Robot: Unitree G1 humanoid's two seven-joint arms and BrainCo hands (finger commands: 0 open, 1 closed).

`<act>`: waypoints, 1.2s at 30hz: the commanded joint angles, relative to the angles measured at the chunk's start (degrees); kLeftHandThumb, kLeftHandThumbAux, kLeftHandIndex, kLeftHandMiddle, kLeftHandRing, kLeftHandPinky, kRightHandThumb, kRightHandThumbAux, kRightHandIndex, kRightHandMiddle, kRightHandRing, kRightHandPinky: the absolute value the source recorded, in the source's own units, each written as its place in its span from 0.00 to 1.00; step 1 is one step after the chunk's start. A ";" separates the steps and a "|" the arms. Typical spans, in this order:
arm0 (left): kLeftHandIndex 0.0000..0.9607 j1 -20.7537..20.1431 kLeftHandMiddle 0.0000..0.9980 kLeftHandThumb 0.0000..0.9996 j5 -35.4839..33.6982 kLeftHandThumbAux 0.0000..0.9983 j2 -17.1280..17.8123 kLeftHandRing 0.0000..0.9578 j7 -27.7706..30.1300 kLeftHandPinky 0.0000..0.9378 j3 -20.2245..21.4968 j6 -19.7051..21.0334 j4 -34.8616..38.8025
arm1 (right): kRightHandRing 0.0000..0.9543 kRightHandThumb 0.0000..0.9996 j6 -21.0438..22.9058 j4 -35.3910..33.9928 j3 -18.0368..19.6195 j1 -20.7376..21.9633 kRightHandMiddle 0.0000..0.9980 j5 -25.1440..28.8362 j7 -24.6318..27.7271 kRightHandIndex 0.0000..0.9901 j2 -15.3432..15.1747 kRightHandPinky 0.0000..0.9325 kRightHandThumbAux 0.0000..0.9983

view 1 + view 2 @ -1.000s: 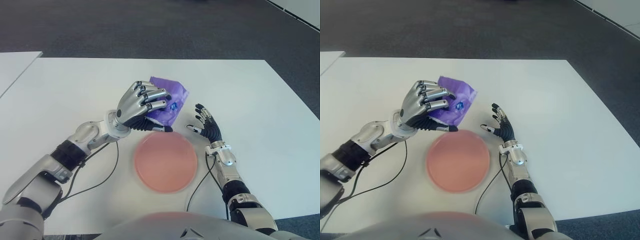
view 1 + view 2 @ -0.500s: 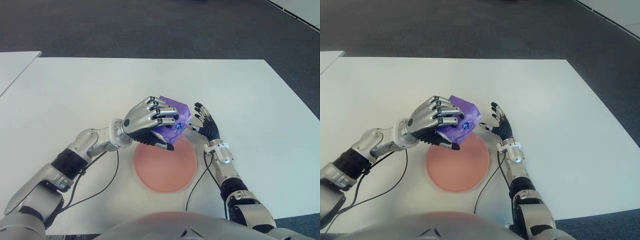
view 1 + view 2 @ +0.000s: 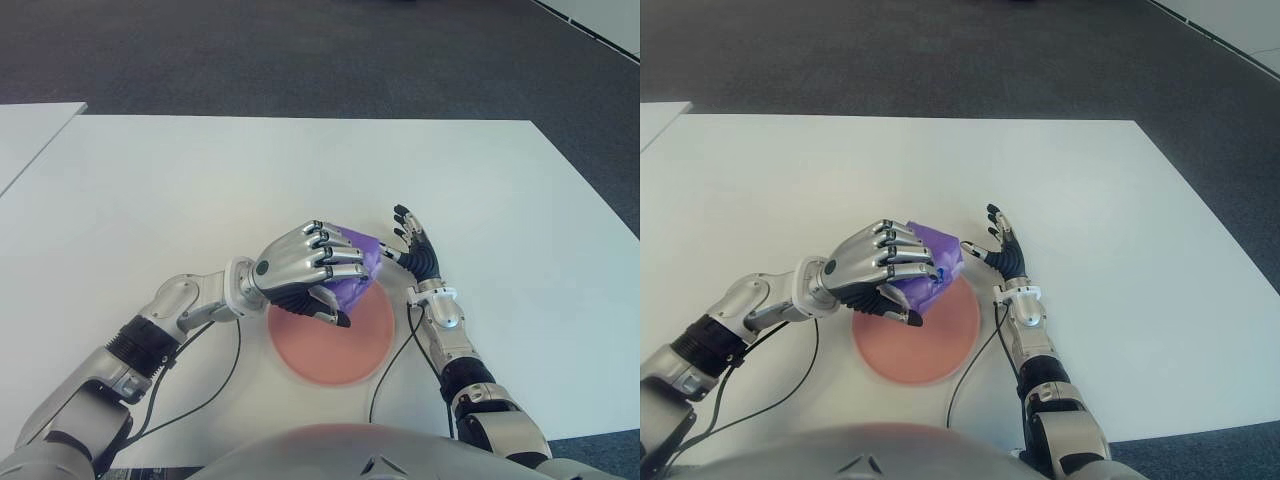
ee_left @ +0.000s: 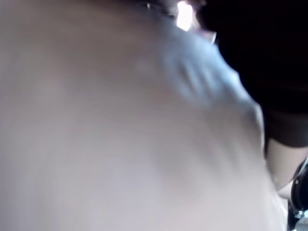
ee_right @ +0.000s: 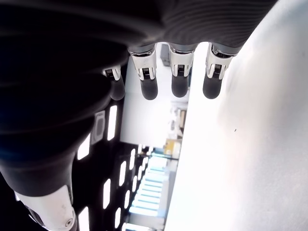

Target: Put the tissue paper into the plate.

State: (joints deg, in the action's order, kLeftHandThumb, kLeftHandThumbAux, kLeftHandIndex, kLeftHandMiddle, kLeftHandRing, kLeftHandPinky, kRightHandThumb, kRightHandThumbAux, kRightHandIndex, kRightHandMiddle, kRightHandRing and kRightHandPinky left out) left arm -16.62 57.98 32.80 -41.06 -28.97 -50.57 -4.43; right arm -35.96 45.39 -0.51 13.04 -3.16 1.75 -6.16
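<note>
Left hand (image 3: 300,276) fingers (image 3: 338,262) curled around purple tissue paper (image 3: 358,271), over far edge of pink plate (image 3: 335,345), contact unclear. Right hand (image 3: 414,250) right of plate on white table (image 3: 150,190), fingers spread, empty.

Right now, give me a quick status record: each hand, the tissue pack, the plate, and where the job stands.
left hand: curled around the purple tissue pack, over the plate's far edge
right hand: open, empty, just right of the pack
plate: pink, on the white table, nothing lying in it
task state: pack in the grip, not yet released onto the plate
</note>
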 commanded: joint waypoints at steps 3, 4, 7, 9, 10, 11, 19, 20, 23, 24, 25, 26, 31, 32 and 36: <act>0.43 1.86 0.55 0.85 3.57 0.67 -1.67 0.78 -0.81 0.81 0.08 1.25 -0.34 | 0.00 0.00 6.21 1.49 -1.37 -7.02 0.00 -0.58 0.47 0.01 2.01 0.00 0.70; 0.43 1.89 0.55 0.85 4.03 0.67 -1.80 0.78 -1.12 0.82 -0.03 1.31 -0.58 | 0.00 0.00 7.47 -0.43 -1.52 -7.78 0.00 -0.56 0.18 0.01 2.27 0.00 0.70; 0.44 2.07 0.55 0.85 5.10 0.67 -2.02 0.79 -1.68 0.82 -0.15 1.41 -0.75 | 0.00 0.00 10.10 -3.72 -1.53 -9.17 0.00 -0.16 -0.06 0.01 2.60 0.00 0.70; 0.44 2.23 0.55 0.85 6.91 0.67 -1.92 0.79 -2.86 0.83 -0.34 1.93 -0.78 | 0.00 0.00 11.47 -3.95 -1.04 -9.17 0.00 0.47 -0.09 0.01 2.82 0.00 0.71; 0.44 2.32 0.56 0.85 7.86 0.67 -1.84 0.79 -3.52 0.83 -0.42 2.26 -0.77 | 0.00 0.00 11.92 -4.19 -0.88 -9.23 0.00 0.62 -0.08 0.01 2.88 0.00 0.71; 0.44 2.37 0.56 0.85 8.48 0.67 -1.80 0.80 -4.01 0.84 -0.48 2.49 -0.76 | 0.00 0.00 12.23 -4.47 -0.82 -9.33 0.01 0.65 -0.06 0.02 2.90 0.00 0.71; 0.44 2.05 0.56 0.85 10.88 0.66 -1.15 0.81 -6.00 0.85 -2.18 2.31 -1.81 | 0.00 0.00 10.70 -3.05 -0.49 -8.73 0.01 0.99 0.89 0.01 2.84 0.00 0.71; 0.44 2.17 0.56 0.85 10.92 0.66 -1.00 0.81 -5.91 0.85 -2.34 2.20 -1.81 | 0.00 0.00 10.19 -2.59 -0.42 -8.60 0.01 1.21 1.27 0.01 2.85 0.00 0.72; 0.43 2.85 0.56 0.85 10.33 0.67 -0.41 0.82 -4.70 0.86 -3.09 1.16 -1.94 | 0.00 0.00 8.62 -2.35 -0.40 -8.72 0.00 1.85 2.65 0.01 2.81 0.00 0.72; 0.43 3.11 0.56 0.85 10.20 0.67 -0.29 0.82 -4.48 0.86 -3.36 0.84 -2.03 | 0.00 0.00 8.20 -2.13 -0.39 -8.67 0.00 1.94 2.93 0.01 2.79 0.00 0.72; 0.43 3.25 0.56 0.85 10.13 0.67 -0.22 0.83 -4.40 0.86 -3.54 0.67 -2.09 | 0.00 0.00 7.91 -1.89 -0.37 -8.60 0.00 1.98 3.10 0.01 2.78 0.00 0.72; 0.43 3.33 0.56 0.84 9.92 0.67 -0.18 0.83 -4.25 0.86 -3.70 0.43 -2.22 | 0.00 0.00 7.61 -1.63 -0.34 -8.51 0.00 2.01 3.28 0.01 2.76 0.00 0.72; 0.43 3.31 0.56 0.85 7.05 0.67 -0.49 0.83 -2.90 0.87 -4.21 -1.67 -3.73 | 0.00 0.00 5.96 -0.61 -0.39 -8.26 0.00 1.56 3.62 0.01 2.48 0.00 0.73; 0.43 3.34 0.56 0.85 6.76 0.67 -0.56 0.83 -2.72 0.87 -4.23 -1.99 -3.94 | 0.00 0.00 5.66 -0.46 -0.41 -8.24 0.00 1.46 3.62 0.01 2.43 0.00 0.73; 0.43 3.05 0.56 0.85 4.95 0.67 -0.65 0.81 -1.53 0.85 -3.75 -3.40 -4.46 | 0.00 0.00 6.27 -0.36 -0.51 -8.18 0.00 1.02 3.23 0.02 2.29 0.00 0.73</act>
State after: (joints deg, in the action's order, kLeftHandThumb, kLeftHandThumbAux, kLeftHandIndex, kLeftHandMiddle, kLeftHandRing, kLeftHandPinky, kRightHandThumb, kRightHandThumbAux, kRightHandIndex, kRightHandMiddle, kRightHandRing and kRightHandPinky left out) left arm -14.05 64.22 31.91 -44.13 -32.62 -53.12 -7.72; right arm -33.07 39.70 -0.75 9.68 -1.66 4.97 -4.39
